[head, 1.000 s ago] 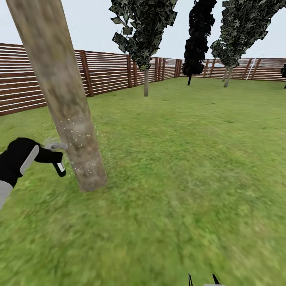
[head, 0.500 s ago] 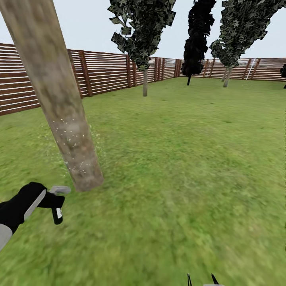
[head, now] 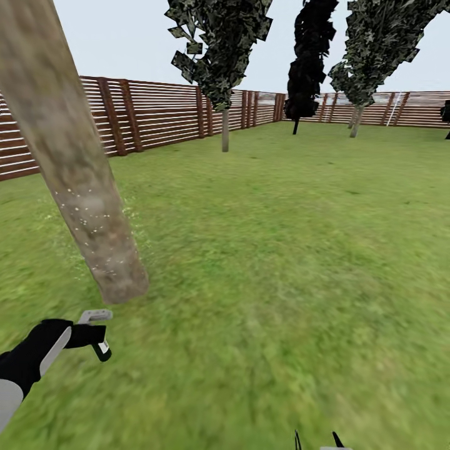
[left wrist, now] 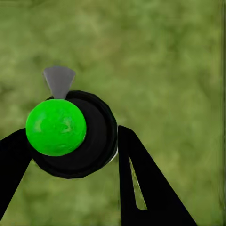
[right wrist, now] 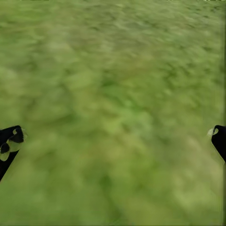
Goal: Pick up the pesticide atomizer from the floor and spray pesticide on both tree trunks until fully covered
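A thick, pale, blotchy tree trunk [head: 75, 175] leans at the left of the head view, and whitish pesticide specks [head: 87, 222] dot its lower part. My left gripper [head: 78, 335] hovers over the lawn below and left of the trunk's base, shut on the pesticide atomizer [head: 101, 349], whose grey spray head [head: 95, 315] points toward the trunk. In the left wrist view the atomizer [left wrist: 89, 141] is a dark round body with a green ball on it, between my black fingers [left wrist: 146, 188]. My right gripper [right wrist: 113, 141] is open over bare grass; its tips [head: 319, 440] peek in at the bottom edge.
Green lawn [head: 281, 250] spreads ahead and to the right. A brown slat fence [head: 156, 115] runs along the left and back. Three thin-stemmed dark-leaved trees [head: 224, 56] stand far off near the fence.
My left gripper has dropped with the atomizer from beside the sprayed part of the trunk to below its base. The view has shifted, so the trunk sits further left.
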You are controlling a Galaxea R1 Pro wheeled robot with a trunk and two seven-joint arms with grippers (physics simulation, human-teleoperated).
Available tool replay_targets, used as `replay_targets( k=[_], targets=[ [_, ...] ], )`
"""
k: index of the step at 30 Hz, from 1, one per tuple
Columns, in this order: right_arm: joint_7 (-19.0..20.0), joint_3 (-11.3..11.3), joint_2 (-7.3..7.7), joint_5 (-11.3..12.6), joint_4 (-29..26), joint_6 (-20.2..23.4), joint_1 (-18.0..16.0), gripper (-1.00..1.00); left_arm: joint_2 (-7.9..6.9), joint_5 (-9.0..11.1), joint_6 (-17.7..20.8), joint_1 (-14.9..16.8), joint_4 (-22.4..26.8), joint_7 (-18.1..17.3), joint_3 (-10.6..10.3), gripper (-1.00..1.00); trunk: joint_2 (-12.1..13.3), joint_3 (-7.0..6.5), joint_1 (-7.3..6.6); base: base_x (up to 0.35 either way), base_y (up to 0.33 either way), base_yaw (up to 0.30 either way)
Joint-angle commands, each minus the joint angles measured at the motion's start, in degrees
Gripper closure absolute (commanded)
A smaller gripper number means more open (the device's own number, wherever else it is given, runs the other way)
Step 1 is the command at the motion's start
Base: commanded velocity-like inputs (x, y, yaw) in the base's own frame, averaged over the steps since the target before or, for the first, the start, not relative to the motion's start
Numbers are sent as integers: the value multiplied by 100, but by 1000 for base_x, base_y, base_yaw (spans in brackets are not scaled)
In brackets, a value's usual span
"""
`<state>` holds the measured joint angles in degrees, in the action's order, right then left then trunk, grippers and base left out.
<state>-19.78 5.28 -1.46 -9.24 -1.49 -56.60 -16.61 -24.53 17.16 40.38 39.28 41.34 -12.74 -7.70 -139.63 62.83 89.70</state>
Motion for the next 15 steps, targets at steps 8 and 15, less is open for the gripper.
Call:
replay_targets(
  k=[8,15],
  targets=[
    [0,-1,-3,1,0,0,0,-100,17,-2,-4,-2,-20,0,-3,100,0,0,0,175,-241,248],
    [0,-1,-2,1,0,0,0,-100,15,-2,-4,-1,-21,-9,4,100,0,0,0,172,-241,194]
  ],
)
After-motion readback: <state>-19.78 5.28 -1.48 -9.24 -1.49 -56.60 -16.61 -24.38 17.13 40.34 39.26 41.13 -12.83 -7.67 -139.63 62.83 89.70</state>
